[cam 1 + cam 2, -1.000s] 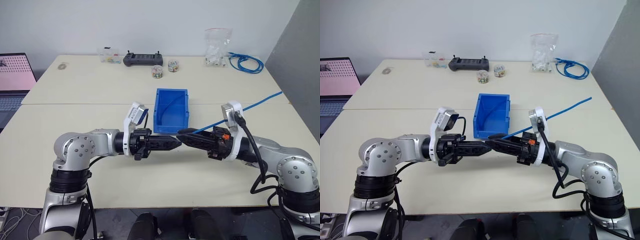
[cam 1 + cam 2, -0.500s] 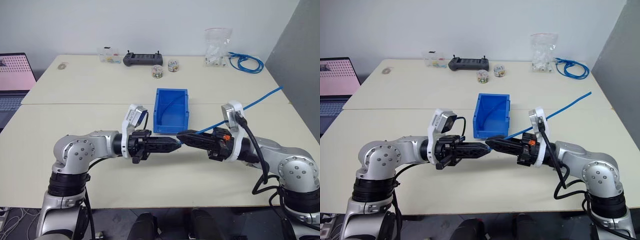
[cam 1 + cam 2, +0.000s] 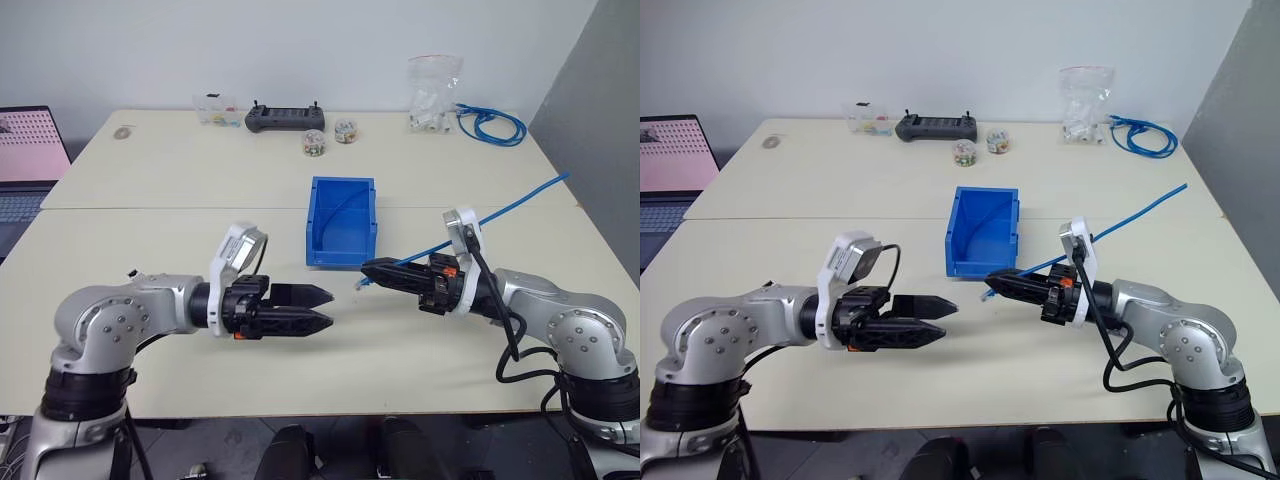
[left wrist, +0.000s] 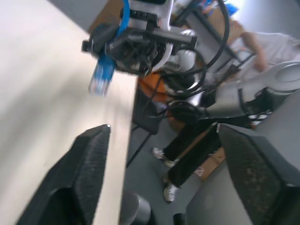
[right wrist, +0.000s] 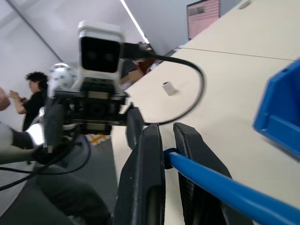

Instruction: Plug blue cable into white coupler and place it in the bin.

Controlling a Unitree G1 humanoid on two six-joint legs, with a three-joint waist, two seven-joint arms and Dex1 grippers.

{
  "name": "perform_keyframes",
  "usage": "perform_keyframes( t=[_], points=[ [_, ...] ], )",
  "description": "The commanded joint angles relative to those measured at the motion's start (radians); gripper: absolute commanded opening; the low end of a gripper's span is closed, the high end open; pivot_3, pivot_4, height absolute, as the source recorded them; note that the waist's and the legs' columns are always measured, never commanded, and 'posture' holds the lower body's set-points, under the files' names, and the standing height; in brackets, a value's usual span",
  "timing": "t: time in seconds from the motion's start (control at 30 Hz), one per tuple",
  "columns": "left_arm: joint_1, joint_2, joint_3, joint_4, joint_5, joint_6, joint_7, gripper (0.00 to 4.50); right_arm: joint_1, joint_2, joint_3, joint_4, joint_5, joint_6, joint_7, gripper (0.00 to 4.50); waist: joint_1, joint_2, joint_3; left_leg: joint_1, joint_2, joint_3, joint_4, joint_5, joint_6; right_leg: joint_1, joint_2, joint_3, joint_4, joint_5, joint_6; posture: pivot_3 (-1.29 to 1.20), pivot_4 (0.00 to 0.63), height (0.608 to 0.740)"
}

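Observation:
My right gripper (image 3: 368, 268) is shut on the blue cable (image 3: 480, 222) close to its end. The plug end (image 4: 100, 77) sticks out past the fingertips and hangs well above the table, while the rest of the cable rises to the back right. My left gripper (image 3: 322, 308) stands open with nothing between its fingers, a short way to the left of the plug. The blue bin (image 3: 343, 222) stands just behind the two grippers, with a strand of blue cable inside. In the right wrist view a small whitish block, seemingly the white coupler (image 5: 168, 88), lies on the table beyond my left arm.
Along the table's far edge are a black remote controller (image 3: 285, 118), small jars (image 3: 314, 143), a clear plastic bag (image 3: 435, 95) and a coiled blue cable (image 3: 490, 125). A laptop (image 3: 30, 160) sits at the left. A person (image 5: 33, 93) stands beyond my left arm.
My left gripper has opened and drawn back to the left, away from the right gripper's tips, which it was meeting. The right gripper still holds the cable and has sunk a little.

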Motion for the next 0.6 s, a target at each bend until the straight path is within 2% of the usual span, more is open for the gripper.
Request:
perform_keyframes(
  t=[0.03, 0.17, 0.23, 0.33, 0.47, 0.6],
  points=[
    [0.12, -0.032, 0.041, -0.107, 0.16, -0.171, 0.154, 4.5, -0.018, -0.003, -0.002, 0.002, -0.047, -0.039, 0.045, 0.09, 0.001, 0.0, 0.0, 0.0, 0.0, 0.0, 0.0, 0.0, 0.0, 0.0, 0.0, 0.0, 0.0, 0.0, 0.0, 0.0, 0.15, 0.74],
    [0.287, -0.182, 0.07, -0.187, 0.362, -0.358, 0.422, 4.5, -0.015, 0.01, 0.014, 0.017, -0.086, -0.051, 0.07, 0.09, 0.003, 0.0, 0.0, -0.001, 0.0, 0.001, -0.001, 0.0, 0.0, 0.0, -0.001, 0.001, -0.002, 0.002, -0.004, 0.0, 0.15, 0.74],
    [0.353, -0.292, 0.088, -0.19, 0.489, -0.428, 0.621, 4.5, -0.016, 0.018, 0.023, 0.026, -0.102, -0.053, 0.082, 0.09, 0.007, 0.001, 0.0, -0.001, 0.0, 0.001, -0.001, 0.0, 0.0, 0.0, -0.001, 0.001, -0.003, 0.003, -0.005, 0.0, 0.15, 0.74],
    [0.452, -0.389, 0.079, -0.213, 0.687, -0.517, 0.835, 4.5, -0.022, 0.035, 0.027, 0.038, -0.1, -0.041, 0.091, 0.09, 0.012, 0.0, 0.0, -0.001, 0.0, 0.001, 0.0, 0.0, 0.0, 0.001, -0.001, 0.001, -0.004, 0.003, -0.004, 0.0, 0.15, 0.74],
    [0.459, -0.458, 0.128, -0.168, 0.811, -0.566, 1.005, 4.5, -0.034, 0.047, 0.034, 0.046, -0.1, -0.026, 0.105, 0.09, 0.025, 0.0, 0.0, -0.001, 0.0, 0.001, 0.0, 0.0, 0.0, 0.001, -0.001, 0.0, -0.004, 0.003, -0.004, 0.0, 0.15, 0.74],
    [0.413, -0.502, 0.192, -0.102, 0.858, -0.579, 1.106, 4.5, -0.051, 0.06, 0.041, 0.056, -0.115, -0.022, 0.112, 0.09, 0.027, 0.0, 0.0, -0.001, 0.0, 0.001, 0.0, 0.0, 0.0, 0.001, -0.001, -0.001, -0.004, 0.003, -0.004, 0.0, 0.15, 0.74]
  ],
)
